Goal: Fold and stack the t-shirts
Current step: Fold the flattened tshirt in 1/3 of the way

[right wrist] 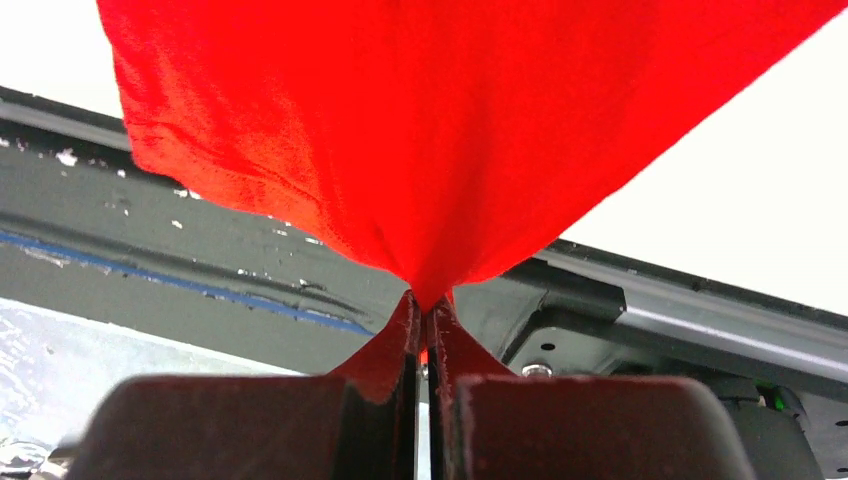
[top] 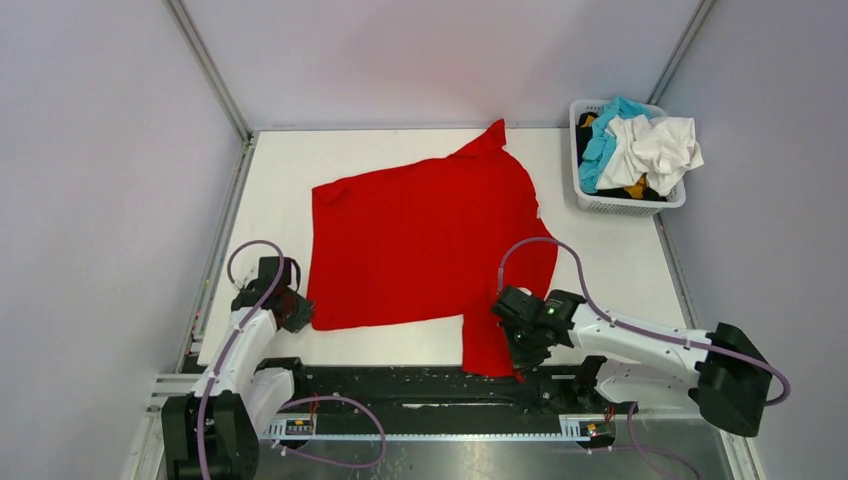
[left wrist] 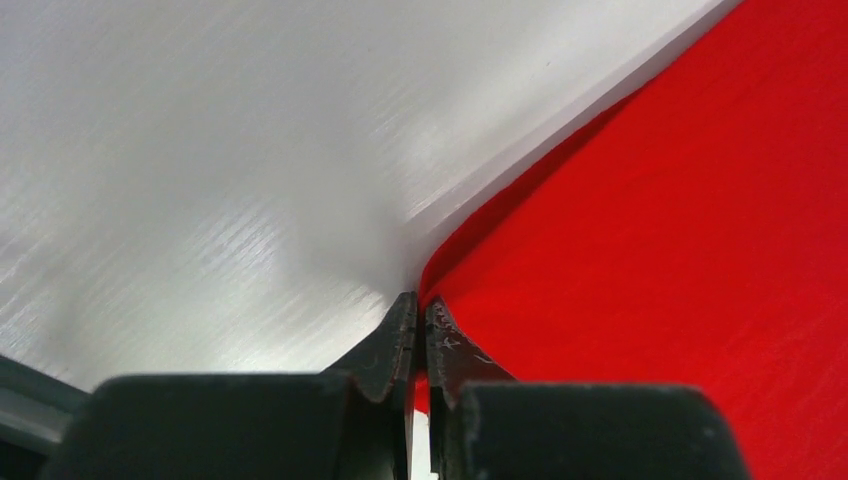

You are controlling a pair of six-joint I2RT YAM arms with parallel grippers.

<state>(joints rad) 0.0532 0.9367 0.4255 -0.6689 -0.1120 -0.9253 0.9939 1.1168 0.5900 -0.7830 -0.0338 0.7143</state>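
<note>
A bright red t-shirt [top: 420,235] lies spread on the white table, its near right part hanging over the front edge. My left gripper [top: 298,312] is shut on the shirt's near left corner; in the left wrist view the red cloth [left wrist: 660,240] runs into the closed jaws of the left gripper [left wrist: 420,305]. My right gripper [top: 520,362] is shut on the hanging hem at the front edge; the red cloth [right wrist: 420,130] bunches down into the right gripper [right wrist: 425,305]. More t-shirts, white [top: 658,145] and teal-blue [top: 603,140], lie in the basket.
A white lattice basket [top: 625,203] stands at the table's back right corner with crumpled clothes. The black rail [top: 420,385] with the arm bases runs along the near edge. Grey walls close in the left, back and right sides.
</note>
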